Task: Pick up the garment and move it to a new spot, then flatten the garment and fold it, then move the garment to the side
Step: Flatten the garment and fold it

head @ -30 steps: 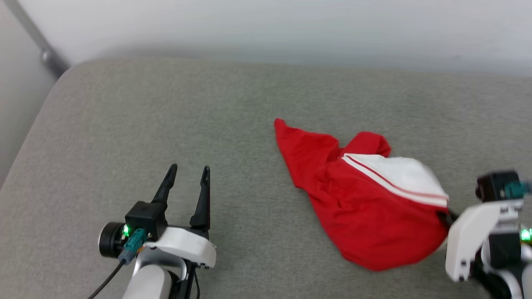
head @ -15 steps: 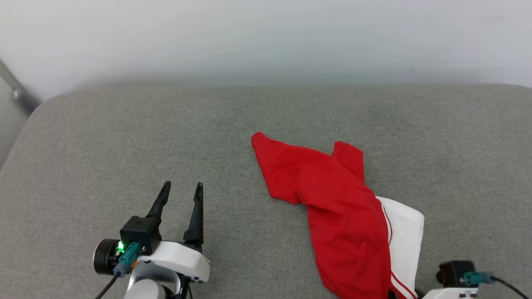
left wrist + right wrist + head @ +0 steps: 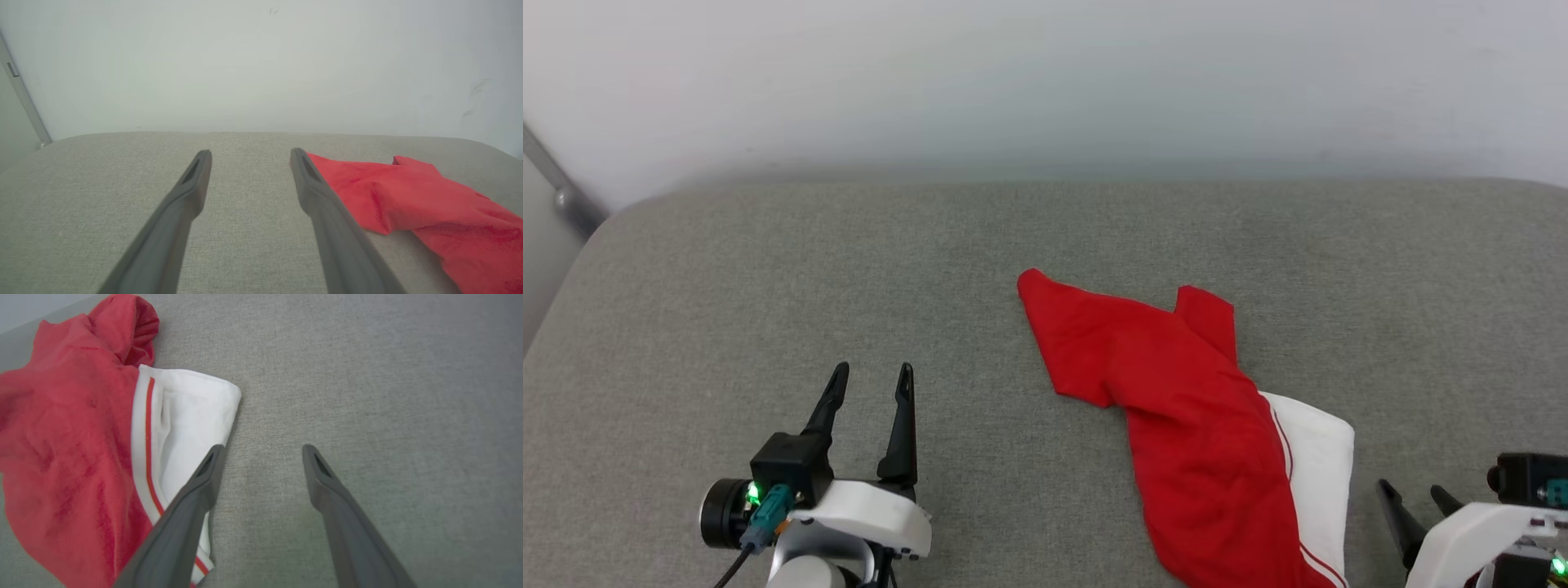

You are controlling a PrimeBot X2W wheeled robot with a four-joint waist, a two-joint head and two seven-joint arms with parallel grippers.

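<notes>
The garment is a red T-shirt with a white, red-striped sleeve, lying crumpled on the grey cushion right of centre and running off the bottom edge of the head view. Its print is hidden. My right gripper stands open at the lower right, just right of the white sleeve, with nothing between its fingers. In the right wrist view the sleeve lies to the left of the open right gripper. My left gripper is open and empty at the lower left, well apart from the garment.
The grey cushion has a rounded far edge against a pale wall. A grey metal bar runs down at the far left corner.
My right gripper has let go of the garment and opened; the cloth has dropped flatter onto the cushion. The head camera tilted, shifting the whole picture. The left gripper stays open.
</notes>
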